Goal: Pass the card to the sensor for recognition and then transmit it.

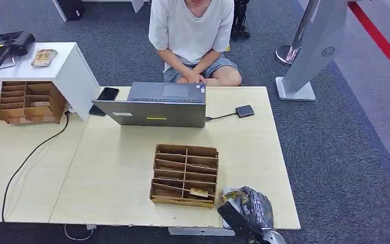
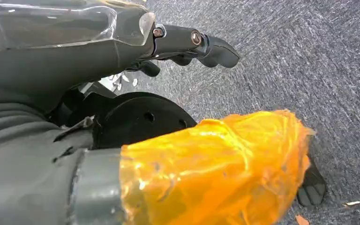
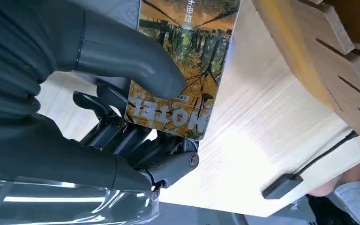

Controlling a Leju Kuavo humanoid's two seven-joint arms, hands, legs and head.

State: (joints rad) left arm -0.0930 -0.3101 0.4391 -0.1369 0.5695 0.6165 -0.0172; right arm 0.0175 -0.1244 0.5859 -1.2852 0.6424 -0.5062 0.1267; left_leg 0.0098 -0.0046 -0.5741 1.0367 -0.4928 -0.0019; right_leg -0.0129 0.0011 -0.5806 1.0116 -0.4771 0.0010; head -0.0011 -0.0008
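My right hand (image 1: 247, 209) is at the table's near right corner, beside the wooden card rack (image 1: 185, 175). It pinches a hotel card (image 1: 232, 194) printed with an autumn forest. In the right wrist view the thumb (image 3: 122, 56) presses on the card (image 3: 187, 61) and the dark fingers (image 3: 136, 140) lie behind it. The sensor (image 1: 245, 111), a small black box, lies on the far right of the table, cabled to the laptop (image 1: 155, 104); the same sensor (image 3: 281, 186) lies ahead of the card. My left hand (image 2: 136, 84) hangs over grey carpet, fingers (image 2: 206, 44) extended, holding nothing.
A person sits behind the laptop at the table's far edge. One card (image 1: 199, 192) lies in the rack's front row. A phone (image 1: 107, 94) lies left of the laptop. A second rack (image 1: 30, 101) stands on the left table. A grey stand (image 1: 312, 51) rises at the far right.
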